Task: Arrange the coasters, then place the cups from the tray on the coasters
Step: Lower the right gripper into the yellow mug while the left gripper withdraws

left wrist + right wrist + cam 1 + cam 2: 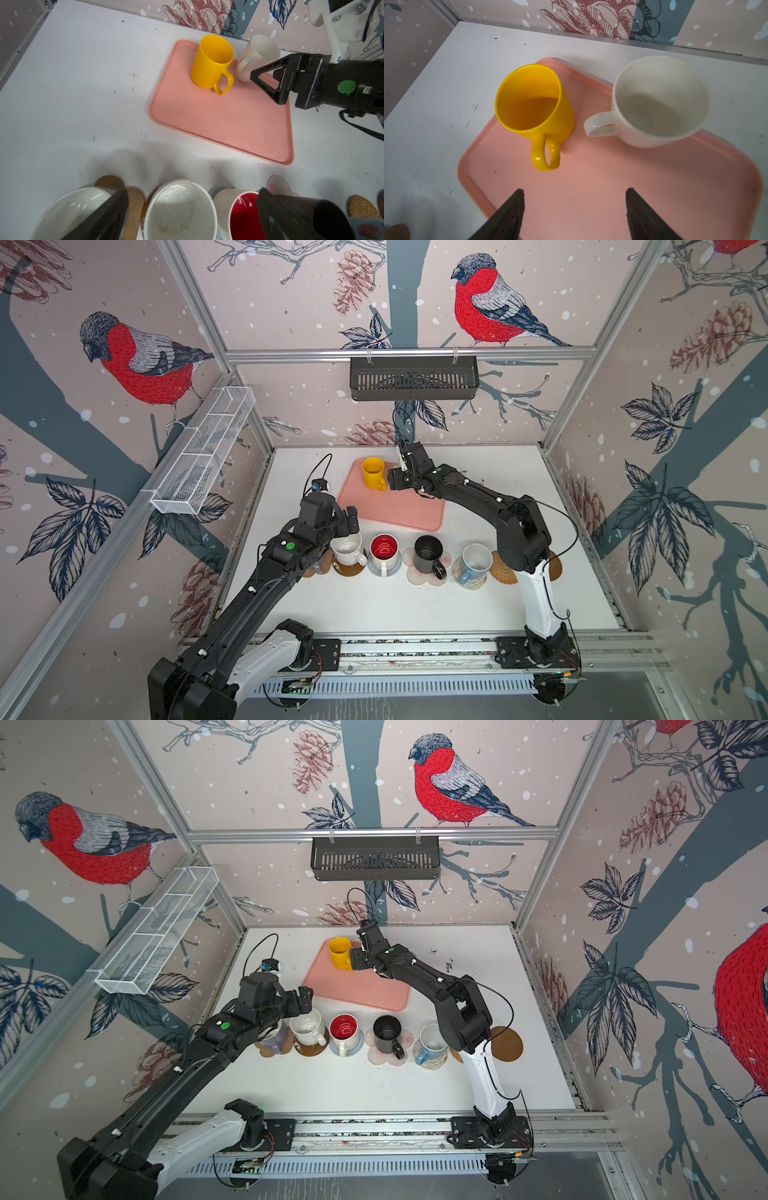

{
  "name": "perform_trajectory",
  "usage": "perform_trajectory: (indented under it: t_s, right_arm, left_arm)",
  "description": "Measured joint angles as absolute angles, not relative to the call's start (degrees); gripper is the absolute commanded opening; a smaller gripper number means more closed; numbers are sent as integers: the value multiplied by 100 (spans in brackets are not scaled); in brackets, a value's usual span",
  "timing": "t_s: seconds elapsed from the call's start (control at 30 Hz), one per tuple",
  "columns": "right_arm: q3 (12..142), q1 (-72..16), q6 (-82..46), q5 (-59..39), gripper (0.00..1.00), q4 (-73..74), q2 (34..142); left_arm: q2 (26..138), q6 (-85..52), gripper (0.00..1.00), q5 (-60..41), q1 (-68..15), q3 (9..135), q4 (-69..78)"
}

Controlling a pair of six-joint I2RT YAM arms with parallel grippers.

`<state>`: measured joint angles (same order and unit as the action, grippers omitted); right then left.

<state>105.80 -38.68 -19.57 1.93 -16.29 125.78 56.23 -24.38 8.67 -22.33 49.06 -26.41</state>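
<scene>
Yellow mug (529,104) and white mug (660,99) stand on salmon-pink tray (612,187).

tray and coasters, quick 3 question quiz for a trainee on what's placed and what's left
1. True or false: the tray holds three mugs.
2. Which mug stands on the flower coaster? A black, B lavender, C speckled.
3. Fill in: ___ coasters have no mug on them.

Key:
1. False: only the yellow mug and the white mug.
2. A, the black mug.
3. Two: the rattan coaster and a brown disc.
</scene>
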Motion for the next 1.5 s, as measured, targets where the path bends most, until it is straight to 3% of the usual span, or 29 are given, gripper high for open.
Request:
perform_trajectory:
  t_s: [0.23,0.9,1.5]
  right_arm:
    - [10995,-3994,-1942,-27,74,-1669,13013]
    - [11952,-4016,-1916,-360,59,-1743,13996]
    - [12084,-3896,-1802,-532,34,-1645,14247]
  left_arm:
    - [5655,-2403,97,607,-2025,4847,-2552]
    - [6128,-2252,97,440,-1892,4768,-2447]
    - [6318,-2250,97,298,-1737,4762,-2443]
